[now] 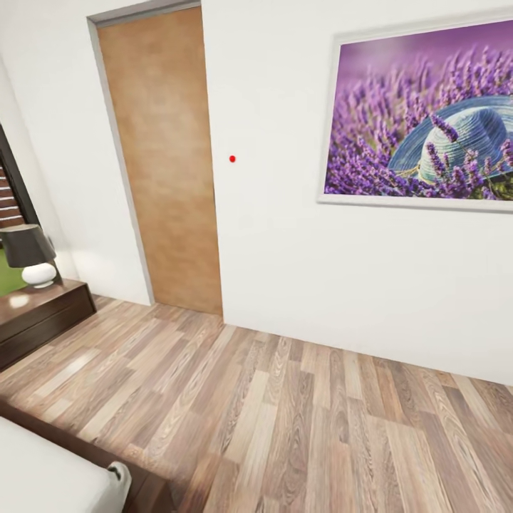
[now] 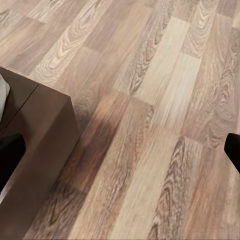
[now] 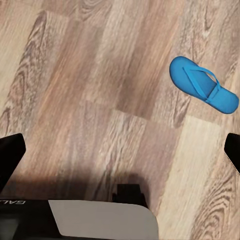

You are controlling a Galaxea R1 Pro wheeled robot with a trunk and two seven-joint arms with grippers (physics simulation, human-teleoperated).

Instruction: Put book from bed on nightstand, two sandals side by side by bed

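My left gripper (image 2: 120, 150) has its fingers spread wide: one dark fingertip (image 2: 10, 157) sits at one edge of the left wrist view and the other at the opposite edge. Nothing is between them; bare wood-plank floor (image 2: 150, 100) lies below. My right gripper (image 3: 120, 150) is equally wide apart, one fingertip (image 3: 10, 155) at each edge of the right wrist view, holding and touching nothing.

Surroundings, largest first:
- White wall (image 1: 285, 271) of the bedroom, directly ahead in the head view.
- Plank floor (image 1: 285, 427), between me and the wall.
- Plain wooden door (image 1: 160, 157), closed, left of centre.
- Framed lavender-and-hat picture (image 1: 420, 117), on the wall at right.
- Bed (image 1: 43, 474), pale mattress corner at lower left; its dark frame corner (image 2: 35, 150) is under my left gripper.
- Nightstand (image 1: 35, 320), at the left edge, with a dark-shaded lamp (image 1: 30, 255) standing on it.
- One blue sandal (image 3: 202, 85), flat on the floor, well apart from my right fingers.
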